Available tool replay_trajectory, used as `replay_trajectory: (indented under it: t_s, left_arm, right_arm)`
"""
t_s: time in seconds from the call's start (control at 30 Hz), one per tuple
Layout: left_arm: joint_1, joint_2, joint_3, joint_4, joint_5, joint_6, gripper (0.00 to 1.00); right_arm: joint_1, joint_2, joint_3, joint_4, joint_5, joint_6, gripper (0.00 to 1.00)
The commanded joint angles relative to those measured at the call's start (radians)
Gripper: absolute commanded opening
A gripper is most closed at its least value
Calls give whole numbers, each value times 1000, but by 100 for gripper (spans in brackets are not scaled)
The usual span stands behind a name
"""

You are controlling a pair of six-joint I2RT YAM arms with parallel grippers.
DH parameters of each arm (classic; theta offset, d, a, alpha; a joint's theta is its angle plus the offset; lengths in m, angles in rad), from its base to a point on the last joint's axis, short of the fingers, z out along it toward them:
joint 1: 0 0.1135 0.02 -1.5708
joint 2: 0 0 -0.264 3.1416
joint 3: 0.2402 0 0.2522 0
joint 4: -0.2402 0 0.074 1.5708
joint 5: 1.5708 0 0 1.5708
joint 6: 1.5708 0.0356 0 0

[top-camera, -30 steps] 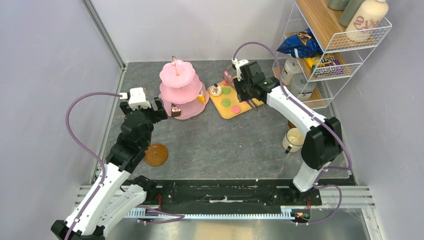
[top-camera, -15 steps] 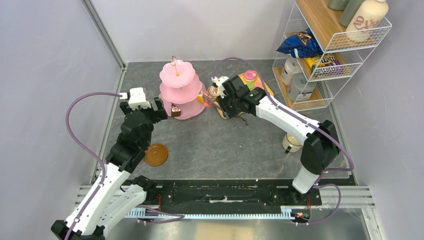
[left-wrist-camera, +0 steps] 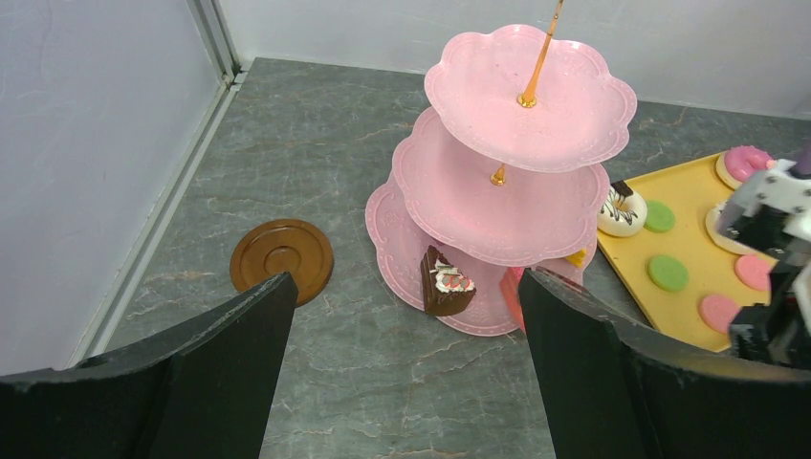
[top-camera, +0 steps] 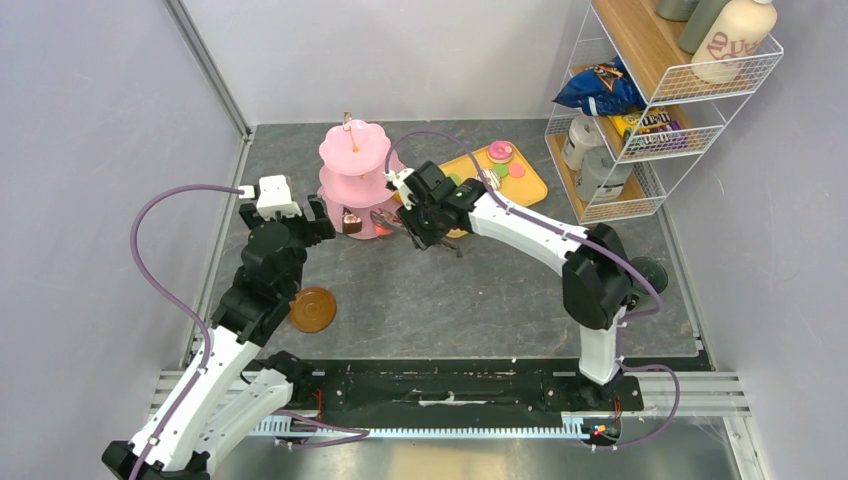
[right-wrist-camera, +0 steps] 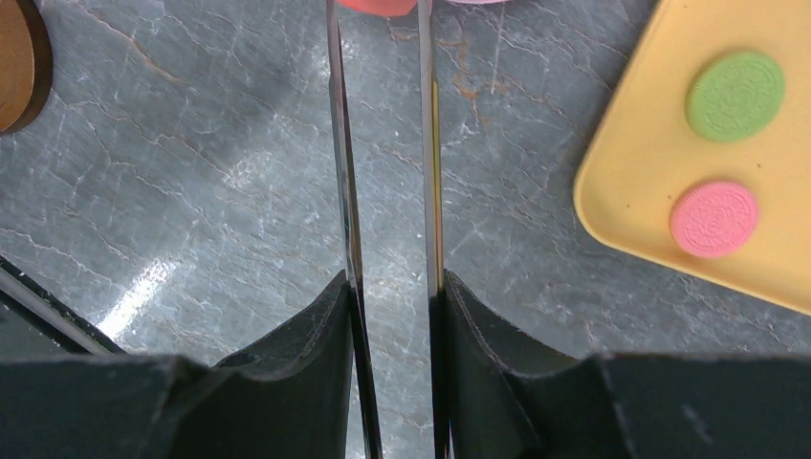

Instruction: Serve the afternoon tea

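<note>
The right gripper (right-wrist-camera: 390, 287) clamps metal tongs (right-wrist-camera: 344, 191). The blades stand narrow, with a red cake piece (right-wrist-camera: 378, 5) between their tips at the pink stand's (top-camera: 355, 150) bottom tier. To their right a yellow tray (right-wrist-camera: 650, 220) holds macarons (right-wrist-camera: 734, 96). Left of the stand, the left gripper (left-wrist-camera: 406, 287) gapes wide.

Pink stand (left-wrist-camera: 497, 206), green macaron (right-wrist-camera: 734, 96), pink macaron (right-wrist-camera: 713, 219), brown saucer (left-wrist-camera: 282, 260), silver tongs (right-wrist-camera: 427, 143), grey marbled table (left-wrist-camera: 383, 382)
</note>
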Motion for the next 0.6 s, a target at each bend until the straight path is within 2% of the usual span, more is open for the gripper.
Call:
replay_trajectory:
  t_s: [0.0,0.2,0.57]
  left_arm:
    - [4,-10,1,44,-2,-24,94]
    - [4,-8,1,45,-2,-25,94]
    - [4,-10,1,45,0,-24,94]
  right_arm:
    - [18,56,91,26,7,11,38]
    - [24,110,141,42,82,4,38]
    - [32,141,96,80,145,-22,41]
